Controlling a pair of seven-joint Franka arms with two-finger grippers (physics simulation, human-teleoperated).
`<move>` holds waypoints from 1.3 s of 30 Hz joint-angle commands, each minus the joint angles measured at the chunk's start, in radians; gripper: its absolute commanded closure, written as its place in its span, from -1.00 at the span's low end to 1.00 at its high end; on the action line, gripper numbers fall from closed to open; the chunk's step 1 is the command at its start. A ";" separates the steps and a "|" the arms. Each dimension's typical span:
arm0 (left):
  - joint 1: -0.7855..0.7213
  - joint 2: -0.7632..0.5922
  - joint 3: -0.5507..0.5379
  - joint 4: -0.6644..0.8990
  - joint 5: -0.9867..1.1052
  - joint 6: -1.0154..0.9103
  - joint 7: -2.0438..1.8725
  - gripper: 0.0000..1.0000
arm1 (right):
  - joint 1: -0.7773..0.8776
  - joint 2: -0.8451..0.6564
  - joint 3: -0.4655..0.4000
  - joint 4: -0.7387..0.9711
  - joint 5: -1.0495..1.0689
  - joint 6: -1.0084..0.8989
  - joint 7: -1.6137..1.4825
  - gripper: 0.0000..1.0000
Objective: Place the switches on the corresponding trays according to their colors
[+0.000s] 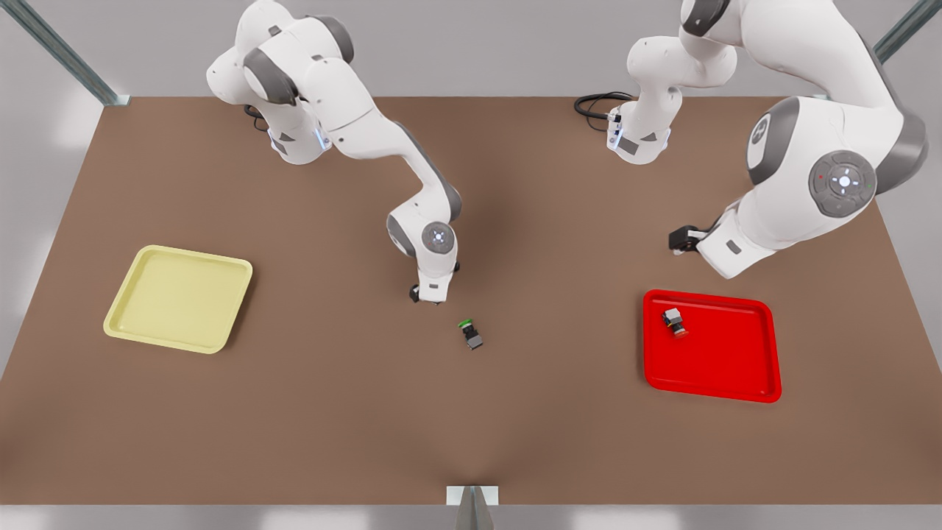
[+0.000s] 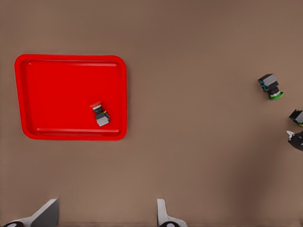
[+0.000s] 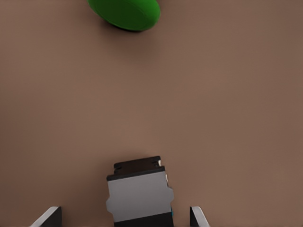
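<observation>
Lying sideways, green switch (image 1: 471,333) (dark blocky body)

brown tabletop (image 1: 309,412), grey walls, metal struts (image 1: 62,51)

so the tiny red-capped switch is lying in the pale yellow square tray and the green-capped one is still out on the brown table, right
Not quite: the front view shows the red-capped switch lying in the bright red square tray, not the pale yellow square tray. The green-capped switch is indeed out on the brown table.
</observation>
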State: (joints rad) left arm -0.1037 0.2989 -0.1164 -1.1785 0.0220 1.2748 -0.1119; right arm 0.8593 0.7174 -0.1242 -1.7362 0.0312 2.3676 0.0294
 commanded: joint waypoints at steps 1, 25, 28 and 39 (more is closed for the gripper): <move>0.001 0.000 0.000 0.000 -0.002 -0.031 -0.029 -1.00 | 0.000 0.007 0.000 0.004 0.003 0.002 0.009 -1.00; 0.001 0.006 0.000 0.000 -0.001 -0.031 -0.029 -1.00 | -0.023 -0.004 0.005 0.003 0.007 -0.028 0.009 0.29; 0.001 0.006 0.000 0.000 -0.002 -0.032 -0.029 -1.00 | -0.043 -0.047 0.008 0.004 0.009 -0.091 0.007 0.29; 0.001 0.006 0.000 0.000 -0.001 -0.031 -0.029 -1.00 | -0.684 -0.268 -0.029 -0.006 -0.001 -0.597 -0.531 0.26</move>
State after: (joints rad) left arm -0.1028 0.3065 -0.1163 -1.1785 0.0208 1.2437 -0.1382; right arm 0.2132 0.4516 -0.1518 -1.7416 0.0488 1.9673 -0.1338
